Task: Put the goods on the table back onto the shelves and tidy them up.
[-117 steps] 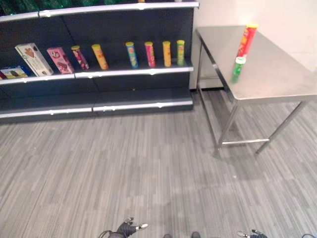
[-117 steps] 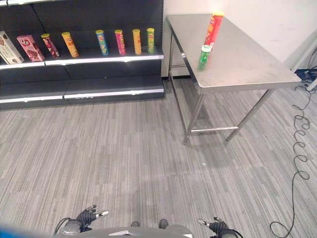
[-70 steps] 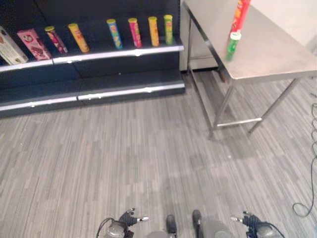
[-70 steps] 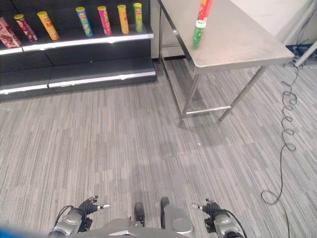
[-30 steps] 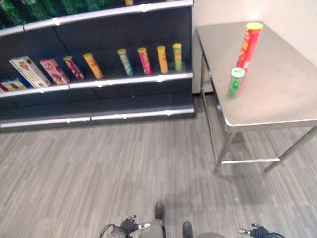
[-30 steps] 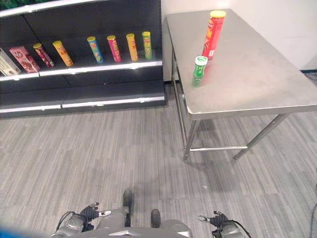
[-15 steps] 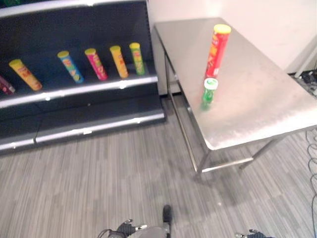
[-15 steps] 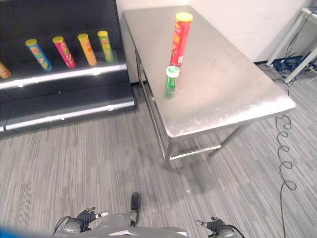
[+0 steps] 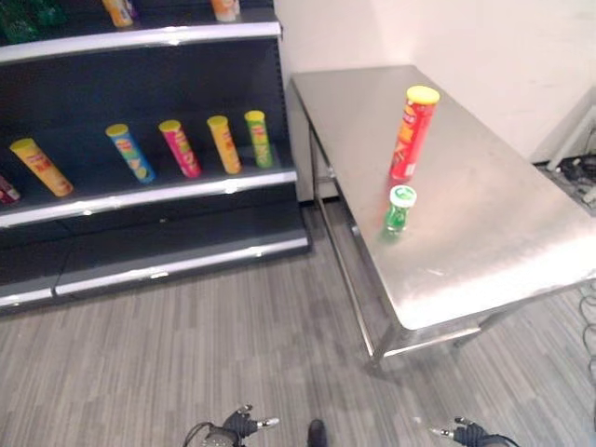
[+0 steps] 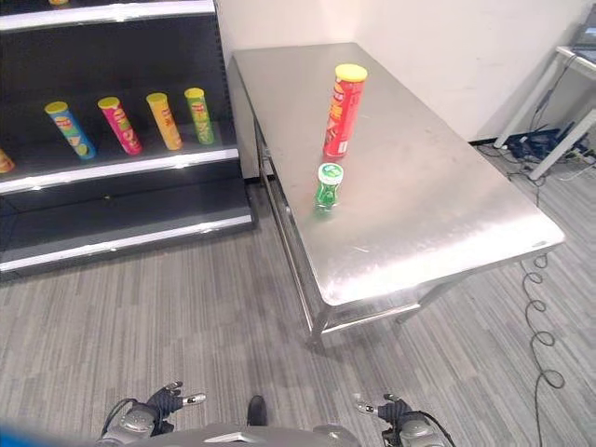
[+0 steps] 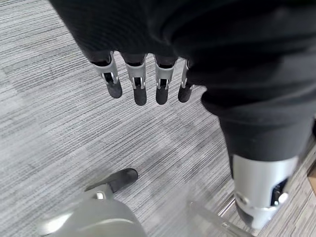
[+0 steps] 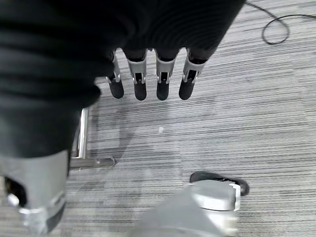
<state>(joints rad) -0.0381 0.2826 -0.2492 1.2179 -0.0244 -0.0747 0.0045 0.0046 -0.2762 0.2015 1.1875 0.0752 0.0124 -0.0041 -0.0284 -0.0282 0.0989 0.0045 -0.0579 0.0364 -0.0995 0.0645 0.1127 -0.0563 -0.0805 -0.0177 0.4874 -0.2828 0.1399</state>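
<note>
Both hands hung low at the robot's sides over the grey striped floor (image 10: pixel 140 317), holding nothing. The left hand (image 11: pixel 143 74) had its fingers (image 11: pixel 139 89) straight and slightly apart, with the thumb set off to one side. The right hand (image 12: pixel 148 74) matched it, its fingers (image 12: pixel 163 81) straight and parted, pointing down at the floor.

The goods stood on the steel table (image 10: pixel 447 214), well apart from both hands. A tall red can (image 10: pixel 343 112) with a yellow lid stood upright near the table's middle. Just in front of it, nearer the table's shelf-side edge, stood a short green can (image 10: pixel 328 189) with a green and white lid. Print on both was too small to read.

On the dark shelf (image 10: pixel 121 163) to the left, 6 tall cans leaned in a row: red, orange, blue (image 10: pixel 69 129), pink (image 10: pixel 120 125), orange (image 10: pixel 164 120) and green (image 10: pixel 198 115).
</note>
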